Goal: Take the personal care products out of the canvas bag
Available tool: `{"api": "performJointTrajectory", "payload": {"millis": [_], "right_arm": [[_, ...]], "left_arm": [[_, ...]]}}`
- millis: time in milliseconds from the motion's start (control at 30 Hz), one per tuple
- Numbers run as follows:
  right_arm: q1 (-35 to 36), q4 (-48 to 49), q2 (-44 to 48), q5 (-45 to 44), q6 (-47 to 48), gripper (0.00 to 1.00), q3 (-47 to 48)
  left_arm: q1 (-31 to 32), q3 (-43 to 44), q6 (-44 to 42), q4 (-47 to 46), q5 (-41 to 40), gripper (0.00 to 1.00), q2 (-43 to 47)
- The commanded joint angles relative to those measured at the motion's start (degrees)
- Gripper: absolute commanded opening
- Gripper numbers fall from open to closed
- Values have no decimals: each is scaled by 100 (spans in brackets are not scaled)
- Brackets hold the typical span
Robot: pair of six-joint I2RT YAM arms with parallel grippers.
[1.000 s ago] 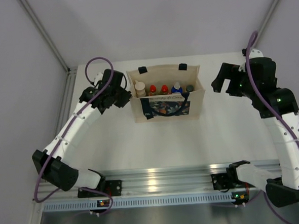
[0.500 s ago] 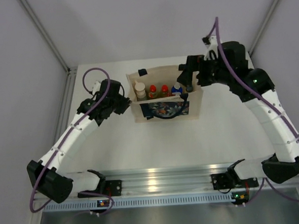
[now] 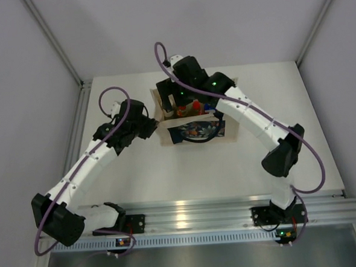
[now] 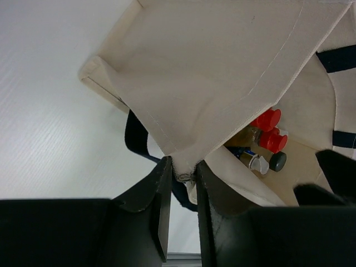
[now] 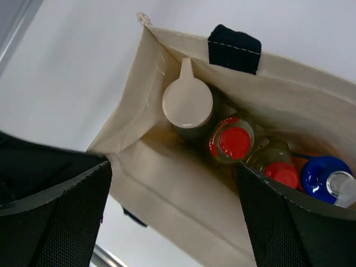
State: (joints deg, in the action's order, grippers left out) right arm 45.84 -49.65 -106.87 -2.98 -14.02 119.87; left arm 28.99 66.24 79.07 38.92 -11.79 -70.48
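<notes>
The canvas bag [image 3: 196,131] stands upright at the table's middle back, with its floral panel facing me. My left gripper [image 3: 157,124] is shut on the bag's top left corner; the left wrist view shows the fabric corner [image 4: 186,173] pinched between the jaws. My right gripper [image 3: 173,103] hovers open above the bag's left end. In the right wrist view it [image 5: 175,206] is wide open over the bag wall [image 5: 167,189]. Inside stand the beige-capped bottle [image 5: 187,103], two red-capped bottles [image 5: 235,142] [image 5: 282,173] and a blue-capped one [image 5: 321,177]. A dark cap [image 4: 277,161] shows in the left wrist view.
The bag's black handle [image 5: 233,47] sits on the far rim, close to the beige cap. White table [image 3: 168,164] runs in front of the bag. Grey walls close in at the back and both sides.
My right arm has swung left from the table's right side to above the bag's left end. My left gripper has stayed at the bag's left corner.
</notes>
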Motion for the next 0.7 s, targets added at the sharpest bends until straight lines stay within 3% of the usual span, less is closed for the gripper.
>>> {"api": "performJointTrajectory", "payload": {"millis": [0, 667], "right_arm": [[197, 166, -369, -519, 312, 89, 659], [285, 184, -1740, -871, 778, 72, 1284]], "left_arm": [[36, -348, 135, 389, 10, 0, -177], [-95, -621, 188, 389, -104, 0, 69]]}}
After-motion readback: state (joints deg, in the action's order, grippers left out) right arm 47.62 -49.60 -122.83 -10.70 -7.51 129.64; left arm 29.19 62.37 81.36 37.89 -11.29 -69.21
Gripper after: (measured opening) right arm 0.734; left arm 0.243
